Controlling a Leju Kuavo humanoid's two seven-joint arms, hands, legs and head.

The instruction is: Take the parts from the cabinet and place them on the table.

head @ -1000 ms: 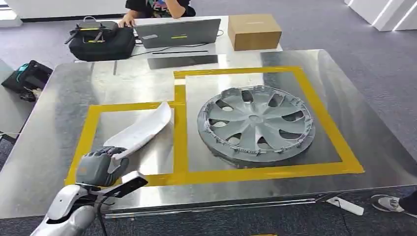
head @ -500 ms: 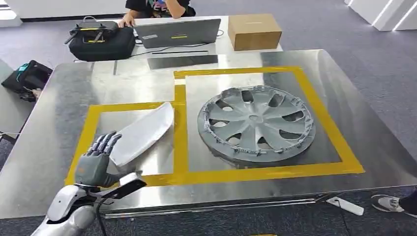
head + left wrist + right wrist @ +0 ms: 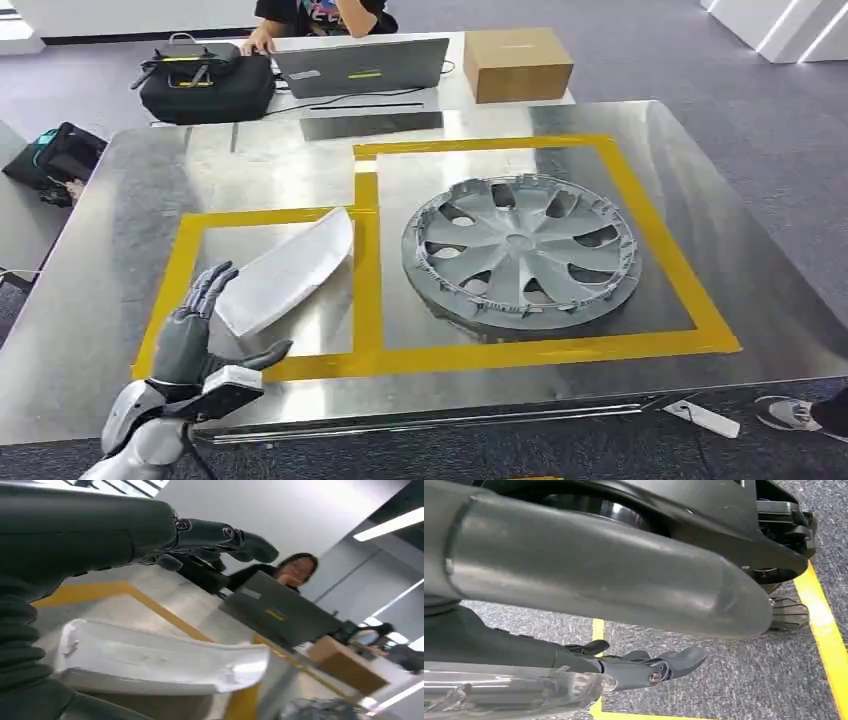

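A white curved panel point(image 3: 285, 270) lies flat on the metal table point(image 3: 120, 200), inside the left yellow-taped box point(image 3: 180, 265). A grey wheel cover point(image 3: 520, 250) lies in the right taped box. My left hand point(image 3: 195, 335) hovers at the panel's near end, fingers spread and holding nothing. In the left wrist view its dark fingers point(image 3: 220, 535) stretch out above the white panel point(image 3: 160, 660) without touching it. My right hand point(image 3: 634, 672) hangs over the grey carpet with its fingers straight and nothing in them.
Beyond the table a second table carries a black bag point(image 3: 205, 85), a laptop point(image 3: 360, 65) and a cardboard box point(image 3: 517, 63), with a person point(image 3: 320, 12) seated behind. Another dark bag point(image 3: 55, 160) sits at the left. A shoe point(image 3: 790, 410) shows at the lower right.
My left hand has moved up from the white panel. The panel now lies flat in the left box.
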